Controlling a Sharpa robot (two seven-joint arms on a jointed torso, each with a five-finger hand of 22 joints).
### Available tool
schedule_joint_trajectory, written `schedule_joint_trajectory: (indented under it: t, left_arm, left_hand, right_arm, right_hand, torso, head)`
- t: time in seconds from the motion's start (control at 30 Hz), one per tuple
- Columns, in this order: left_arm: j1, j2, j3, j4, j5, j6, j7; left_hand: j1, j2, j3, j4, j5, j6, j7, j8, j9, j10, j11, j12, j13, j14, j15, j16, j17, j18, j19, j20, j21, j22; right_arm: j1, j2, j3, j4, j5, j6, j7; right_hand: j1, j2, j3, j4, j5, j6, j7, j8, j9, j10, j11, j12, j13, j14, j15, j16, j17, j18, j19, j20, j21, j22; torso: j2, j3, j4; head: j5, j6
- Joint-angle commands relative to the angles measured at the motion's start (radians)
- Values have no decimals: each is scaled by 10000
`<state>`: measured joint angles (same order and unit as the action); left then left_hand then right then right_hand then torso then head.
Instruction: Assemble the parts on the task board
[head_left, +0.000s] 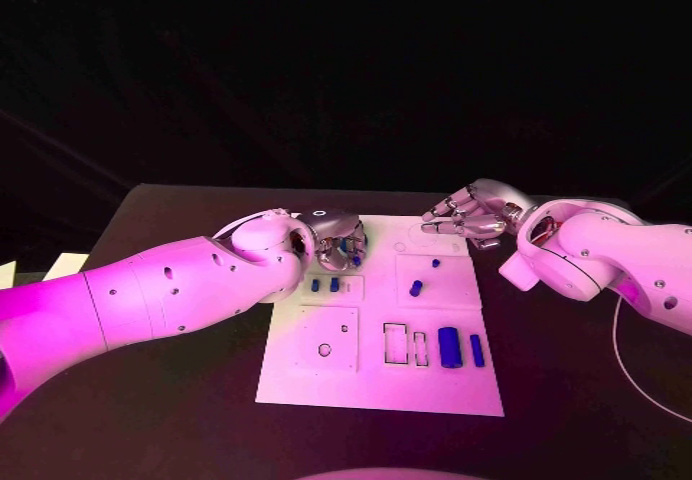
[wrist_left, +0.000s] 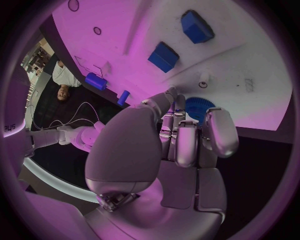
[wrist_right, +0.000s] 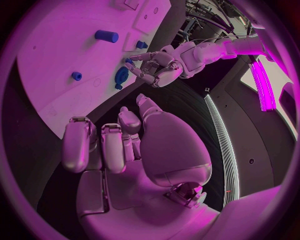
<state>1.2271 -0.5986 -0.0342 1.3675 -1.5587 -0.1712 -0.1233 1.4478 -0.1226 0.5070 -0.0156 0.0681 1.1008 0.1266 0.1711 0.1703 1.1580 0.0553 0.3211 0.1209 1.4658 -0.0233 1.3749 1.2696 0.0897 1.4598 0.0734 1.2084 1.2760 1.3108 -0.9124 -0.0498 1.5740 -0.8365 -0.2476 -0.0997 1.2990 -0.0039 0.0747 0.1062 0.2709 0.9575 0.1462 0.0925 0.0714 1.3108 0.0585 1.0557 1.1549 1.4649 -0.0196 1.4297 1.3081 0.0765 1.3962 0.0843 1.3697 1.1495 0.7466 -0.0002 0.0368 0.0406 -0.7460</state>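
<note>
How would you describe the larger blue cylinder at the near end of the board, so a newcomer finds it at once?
Start at the white task board in the middle of the black table. Along its near half, right of the two empty rectangular cut-outs, two blue parts lie side by side. The larger blue cylinder is the left one, much thicker than the slim blue bar to its right.

A white task board (head_left: 378, 385) lies flat at table centre, rectangular cut-outs at its middle; blue cylindrical parts (head_left: 449, 346) lie toward four o'clock, smaller blue pieces (head_left: 415, 288) toward twelve.
</note>
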Motion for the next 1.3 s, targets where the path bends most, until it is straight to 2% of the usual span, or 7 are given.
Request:
schedule_joint_trajectory:
  t: [0.03, 0.2, 0.4, 0.63, 0.73, 0.97, 1.3]
  left_arm:
    - [11, -158, 95, 188, 652, -302, 82]
    - [67, -553, 284, 513, 1141, -252, -3]
    - [151, -1011, 367, 774, 1473, -46, -64]
    - [153, -1295, 378, 736, 1849, 503, 33]
    - [117, -1308, 369, 628, 1896, 696, 79]
    - [57, -1296, 328, 415, 1927, 965, 100]
    - [37, -1260, 304, 348, 1863, 1090, 83]
  left_hand:
    - [-163, -22, 33, -7, -22, 10, 78, -55, -17, 27, 34, -74, -10, 399, -1, 16, -28, -117, 89, 17, 44, 25]
    - [-250, -43, 25, 10, -25, 21, 79, -91, -31, 51, 40, -144, -9, 396, 3, 6, -53, -115, 82, 25, 46, 35]
    - [-272, -49, 22, 12, -25, 33, 72, -98, -33, 63, 37, -163, -7, 394, 3, 0, -67, -120, 87, 27, 70, 58]
    - [-283, -50, 23, 13, -24, 38, 63, -104, -35, 68, 34, -179, -7, 391, 3, -9, -83, -119, 85, 29, 69, 59]
    - [-290, -56, 22, 11, -24, 37, 56, -112, -38, 68, 31, -194, -7, 384, 3, -27, -111, -115, 78, 29, 53, 48]
    - [-292, -67, 25, -1, -23, 30, 50, -129, -44, 65, 28, -220, -8, 375, 1, -46, -142, -112, 70, 31, 40, 42]
    - [-290, -69, 28, -8, -23, 32, 45, -135, -46, 67, 25, -232, -7, 370, 1, -56, -158, -108, 63, 31, 27, 33]
  right_arm:
    - [-5, 4, 2, -8, -58, 83, 67]
    - [-5, -3, 2, -18, -58, 77, 61]
    - [-5, 0, 2, -28, -58, 75, 56]
    - [-5, 16, 2, -45, -59, 75, 49]
    - [-5, 17, 2, -46, -60, 74, 46]
    - [-5, 17, 2, -43, -61, 73, 50]
    - [-5, 7, 2, -30, -61, 60, 58]
  right_hand:
    - [-8, 87, -1, 69, 62, -28, 24, 28, -5, -63, -8, -20, -11, 643, -6, -50, 806, 67, -68, -12, -53, -11]
    - [-8, 87, -1, 69, 62, -28, 24, 28, -5, -63, -8, -20, -11, 643, -6, -50, 806, 67, -68, -12, -53, -11]
    - [-8, 87, -1, 69, 62, -28, 24, 28, -5, -63, -8, -20, -11, 643, -6, -50, 806, 67, -68, -12, -53, -11]
    - [-8, 87, -1, 69, 62, -28, 24, 28, -5, -63, -8, -20, -11, 643, -6, -50, 806, 67, -68, -12, -53, -11]
    - [-8, 87, -1, 69, 62, -28, 24, 28, -5, -63, -8, -20, -11, 643, -6, -50, 806, 67, -68, -12, -53, -11]
    - [-8, 87, -1, 69, 62, -28, 24, 28, -5, -63, -8, -20, -11, 643, -6, -50, 806, 67, -68, -12, -53, -11]
    - [-8, 87, -1, 69, 62, -28, 24, 28, -5, -63, -8, -20, -11, 643, -6, -50, 806, 67, -68, -12, -53, -11]
  torso:
    - [-12, 5, 13]
    - [-10, 5, 25]
    - [-6, 13, 30]
    - [8, 8, 16]
    - [-1, -5, 22]
    - [-1, 2, -10]
    - [6, 0, 14]
  head:
    - [-29, 12]
    - [-37, 31]
    - [-8, 30]
    - [103, -18]
    - [94, -53]
    - [87, -65]
    - [85, -50]
